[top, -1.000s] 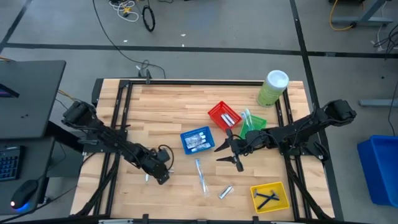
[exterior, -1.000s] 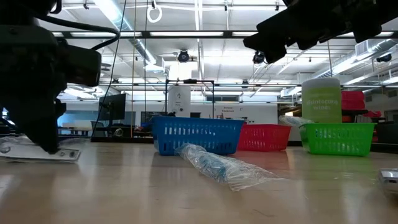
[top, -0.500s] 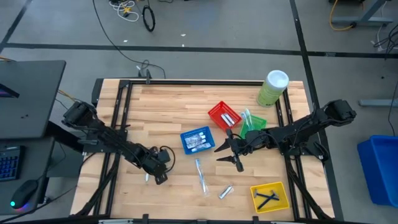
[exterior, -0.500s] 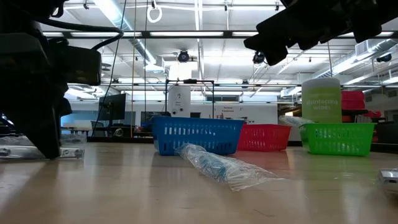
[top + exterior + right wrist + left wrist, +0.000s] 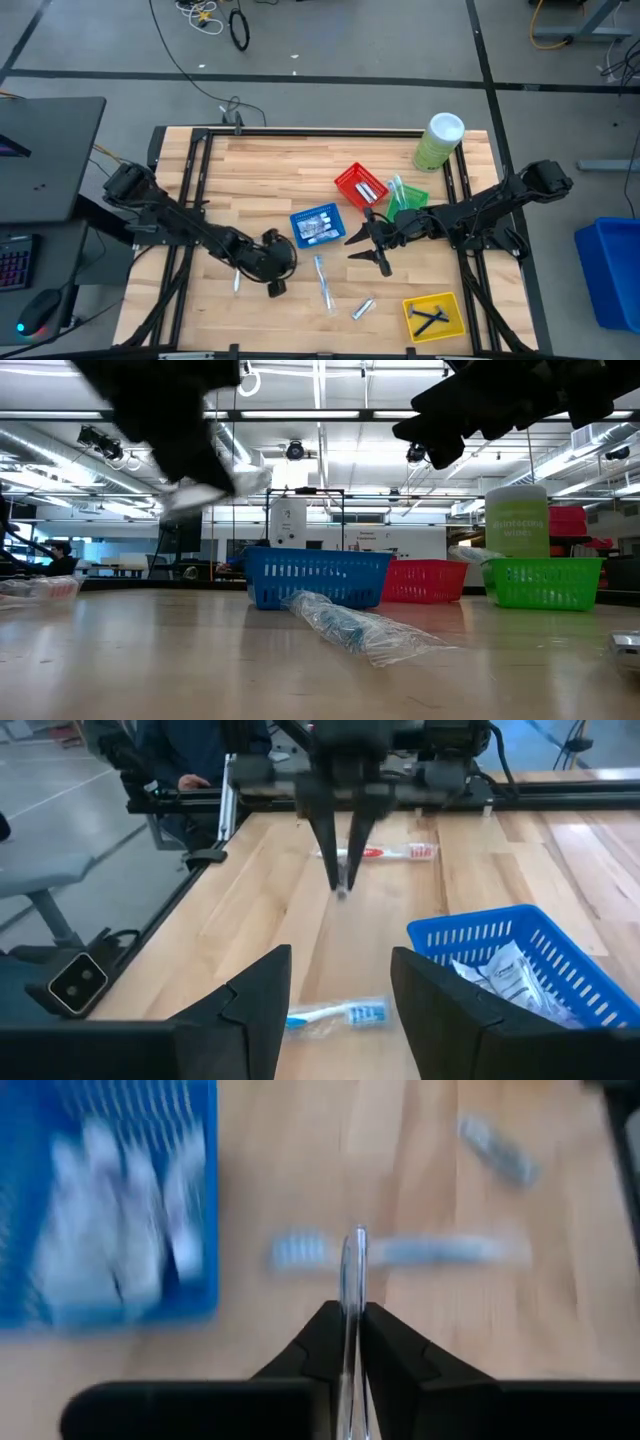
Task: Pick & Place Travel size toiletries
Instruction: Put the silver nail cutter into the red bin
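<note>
The left gripper (image 5: 348,1342) is pinched tight on a thin, clear-wrapped item (image 5: 352,1280), holding it by one end so the rest sticks out past the fingertips. It looks very light and fairly stiff, but the crinkly wrapper is probably slippery, so a firm hold on the body rather than on loose film seems the safer grip. From above, the left arm reaches across the counter (image 5: 260,170) with its gripper raised, just short of the blue basket (image 5: 318,226), which already holds white packets. A wrapped blue toothbrush (image 5: 323,280) and a small silver tube (image 5: 362,308) lie loose on the wood nearby; another toothbrush with red print (image 5: 385,852) lies farther off. The right gripper (image 5: 372,244) hangs over the middle of the counter beside the red basket (image 5: 358,186), fingers spread wide and empty.
</note>
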You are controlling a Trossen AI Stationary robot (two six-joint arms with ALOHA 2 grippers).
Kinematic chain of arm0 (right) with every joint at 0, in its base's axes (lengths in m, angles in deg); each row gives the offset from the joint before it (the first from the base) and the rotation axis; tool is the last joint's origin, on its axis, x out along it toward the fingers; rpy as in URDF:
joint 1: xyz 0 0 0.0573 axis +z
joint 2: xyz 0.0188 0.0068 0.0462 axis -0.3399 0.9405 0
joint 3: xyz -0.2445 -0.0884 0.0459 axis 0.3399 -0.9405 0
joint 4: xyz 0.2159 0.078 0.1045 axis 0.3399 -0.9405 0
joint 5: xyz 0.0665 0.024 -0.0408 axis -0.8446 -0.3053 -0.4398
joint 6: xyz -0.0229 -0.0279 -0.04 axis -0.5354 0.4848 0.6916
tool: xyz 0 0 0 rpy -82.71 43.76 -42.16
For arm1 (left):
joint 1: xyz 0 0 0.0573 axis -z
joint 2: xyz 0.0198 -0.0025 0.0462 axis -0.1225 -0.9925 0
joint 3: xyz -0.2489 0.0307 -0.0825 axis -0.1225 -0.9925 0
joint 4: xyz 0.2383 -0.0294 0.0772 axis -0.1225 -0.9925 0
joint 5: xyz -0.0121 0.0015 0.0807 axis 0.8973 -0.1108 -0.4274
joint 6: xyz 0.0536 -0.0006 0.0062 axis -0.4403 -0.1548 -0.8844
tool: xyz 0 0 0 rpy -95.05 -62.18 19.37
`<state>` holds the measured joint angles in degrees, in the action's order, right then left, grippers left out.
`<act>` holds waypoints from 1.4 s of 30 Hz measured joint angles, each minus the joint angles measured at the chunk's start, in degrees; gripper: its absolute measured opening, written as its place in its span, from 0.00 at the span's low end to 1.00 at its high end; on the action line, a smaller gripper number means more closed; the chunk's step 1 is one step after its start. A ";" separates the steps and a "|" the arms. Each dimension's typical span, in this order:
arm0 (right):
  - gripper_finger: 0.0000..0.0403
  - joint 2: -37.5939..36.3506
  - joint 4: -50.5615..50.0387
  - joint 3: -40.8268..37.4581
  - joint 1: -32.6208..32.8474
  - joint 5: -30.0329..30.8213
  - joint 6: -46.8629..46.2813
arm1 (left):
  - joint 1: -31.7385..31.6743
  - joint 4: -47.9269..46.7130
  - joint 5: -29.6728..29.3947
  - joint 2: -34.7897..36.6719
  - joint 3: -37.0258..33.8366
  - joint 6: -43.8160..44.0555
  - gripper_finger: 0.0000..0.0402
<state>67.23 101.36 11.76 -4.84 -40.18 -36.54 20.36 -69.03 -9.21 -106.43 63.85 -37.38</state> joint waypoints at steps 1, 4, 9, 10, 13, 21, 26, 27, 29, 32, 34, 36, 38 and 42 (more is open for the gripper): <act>0.45 0.00 0.01 0.00 0.01 0.14 -0.18 | -0.50 0.06 -1.08 0.00 1.50 -2.23 0.08; 0.45 0.00 -0.09 0.00 0.15 3.04 0.13 | -2.38 0.22 -2.55 0.05 5.26 -7.79 0.08; 0.45 1.76 1.71 0.00 0.17 10.38 1.67 | -6.02 0.19 -1.65 0.09 7.75 -12.79 0.12; 0.46 2.55 2.81 0.00 0.14 11.10 1.80 | -6.73 0.63 -1.05 0.09 7.77 -13.59 0.12; 0.48 5.79 7.91 0.00 0.13 11.12 2.35 | -8.62 0.83 -0.36 0.09 7.76 -14.83 0.11; 0.49 14.49 25.59 0.02 -0.71 10.54 2.70 | -11.36 3.13 0.58 0.09 7.76 -17.59 0.11; 0.47 17.13 31.84 0.02 -1.89 10.31 -0.02 | -11.32 3.18 0.73 0.02 7.76 -19.26 0.11; 0.47 17.47 32.42 0.02 -2.12 9.58 -0.53 | -11.32 3.32 0.70 0.02 7.76 -19.50 0.11; 0.45 18.03 32.69 0.02 -2.55 8.34 -0.78 | -11.35 3.86 0.30 0.02 7.76 -19.86 0.10; 0.44 18.53 32.66 0.02 -2.76 7.90 -1.31 | -11.35 6.13 -0.01 0.00 7.76 -20.97 0.10; 0.43 18.53 33.06 0.02 -2.74 7.88 -1.74 | -11.35 7.01 0.03 0.00 7.76 -21.94 0.11; 0.42 18.53 34.37 0.02 -2.74 7.84 -1.80 | -11.35 6.99 0.03 -0.02 7.76 -22.30 0.12; 0.41 18.46 35.67 0.08 -2.74 7.54 -1.83 | -11.46 7.01 0.05 -0.02 7.76 -22.30 0.12; 0.36 18.45 35.26 0.09 -2.74 7.51 -1.83 | -11.50 8.65 -0.25 -0.02 7.74 -22.28 0.10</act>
<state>85.68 136.61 11.85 -7.58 -32.68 -38.37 8.86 -60.38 -9.47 -106.45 71.59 -59.66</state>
